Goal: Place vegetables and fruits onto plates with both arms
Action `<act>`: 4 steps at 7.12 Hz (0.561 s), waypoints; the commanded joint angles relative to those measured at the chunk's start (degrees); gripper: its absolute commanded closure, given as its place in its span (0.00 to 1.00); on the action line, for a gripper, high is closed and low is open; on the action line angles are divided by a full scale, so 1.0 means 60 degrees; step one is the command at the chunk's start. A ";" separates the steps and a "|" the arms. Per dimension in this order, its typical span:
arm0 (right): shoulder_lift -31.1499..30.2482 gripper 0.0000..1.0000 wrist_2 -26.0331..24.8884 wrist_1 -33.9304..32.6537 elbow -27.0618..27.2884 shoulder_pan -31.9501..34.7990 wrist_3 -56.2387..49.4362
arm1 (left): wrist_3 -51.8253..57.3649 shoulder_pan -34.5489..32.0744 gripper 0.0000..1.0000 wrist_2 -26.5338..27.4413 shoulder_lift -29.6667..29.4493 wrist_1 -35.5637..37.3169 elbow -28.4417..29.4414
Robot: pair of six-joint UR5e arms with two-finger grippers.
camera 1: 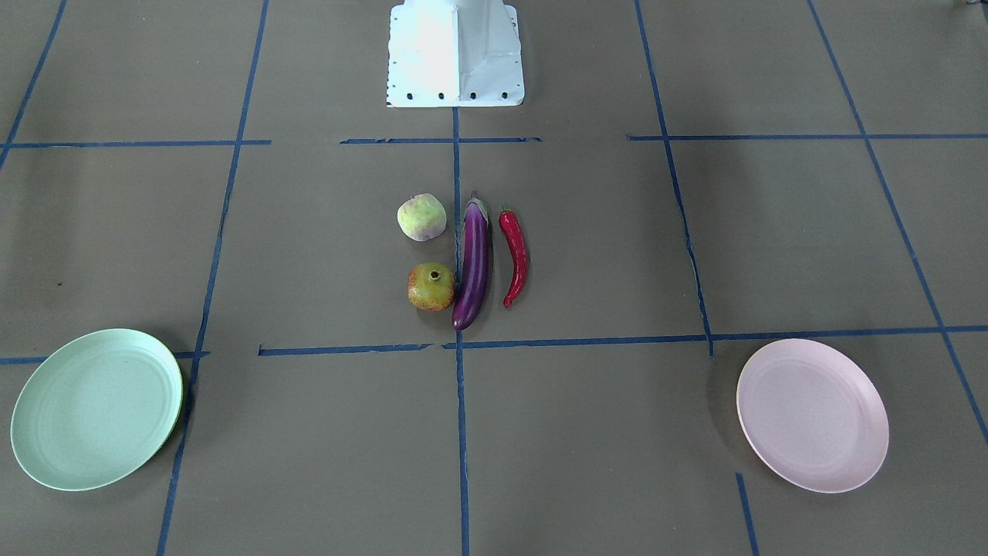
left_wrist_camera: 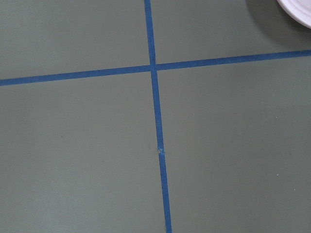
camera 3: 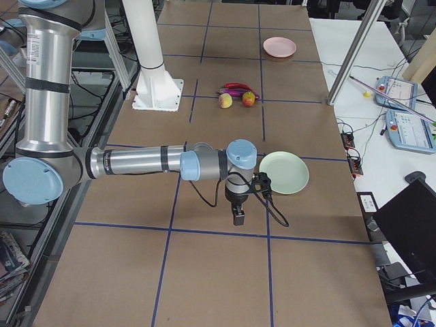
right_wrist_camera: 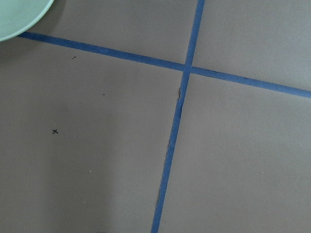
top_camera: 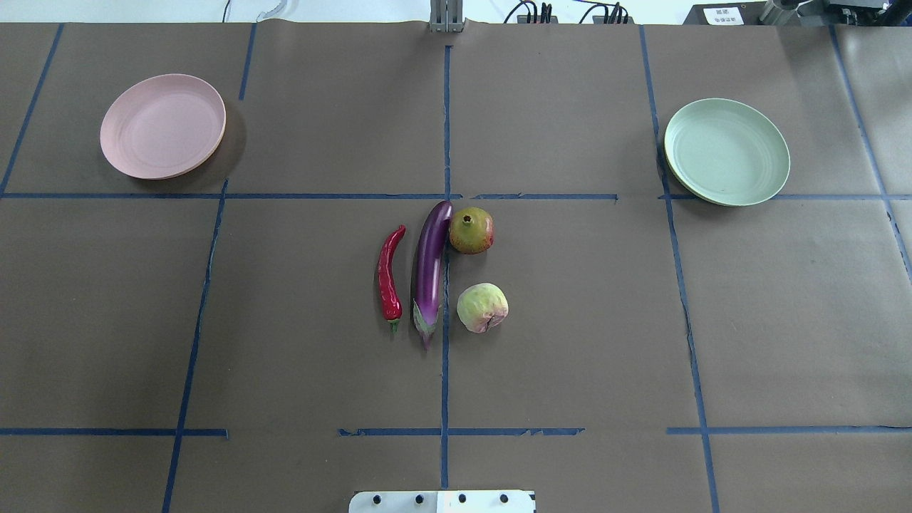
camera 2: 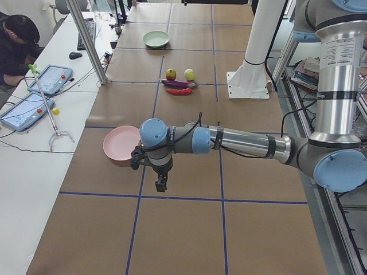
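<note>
Eggplant (top_camera: 429,267) lay flat on the brown-papered table (top_camera: 570,342), its long axis running straight out from the white base block (top_camera: 442,501). Its grey-green cap pointed toward that block, its rounded purple tip pointed away, and its body lay along the blue tape centre line (top_camera: 446,121). On the eggplant's left side lay the red chili pepper (top_camera: 389,274), parallel to it across a narrow gap, green stem toward the same end as the cap. On the eggplant's right side the yellow-green and orange-red fruit (top_camera: 471,231) sat up against it near the tip, crown dimple upward. The pale green fruit (top_camera: 482,308) sat just beside the cap end. The pink plate (top_camera: 162,126) lay well off to the eggplant's left and beyond its tip, and the mint green plate (top_camera: 727,152) lay well off to its right. Farther out than the pink plate hung the left gripper (camera 2: 161,184), pointing down over the paper. The right gripper (camera 3: 239,216) hung likewise outside the mint green plate. Both were well apart from the eggplant, and whether their fingers were spread or pressed together could not be told.
</note>
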 commanded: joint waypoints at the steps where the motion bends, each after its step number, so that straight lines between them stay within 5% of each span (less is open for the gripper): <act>1: 0.0007 0.00 0.0003 0.0002 0.0001 0.0000 0.0007 | 0.0000 0.0014 0.00 0.0000 0.0000 -0.0023 0.0014; 4: 0.0182 0.00 0.0003 0.0031 0.0088 -0.0029 0.0007 | 0.0015 0.0029 0.00 0.0058 0.0029 -0.0010 -0.0276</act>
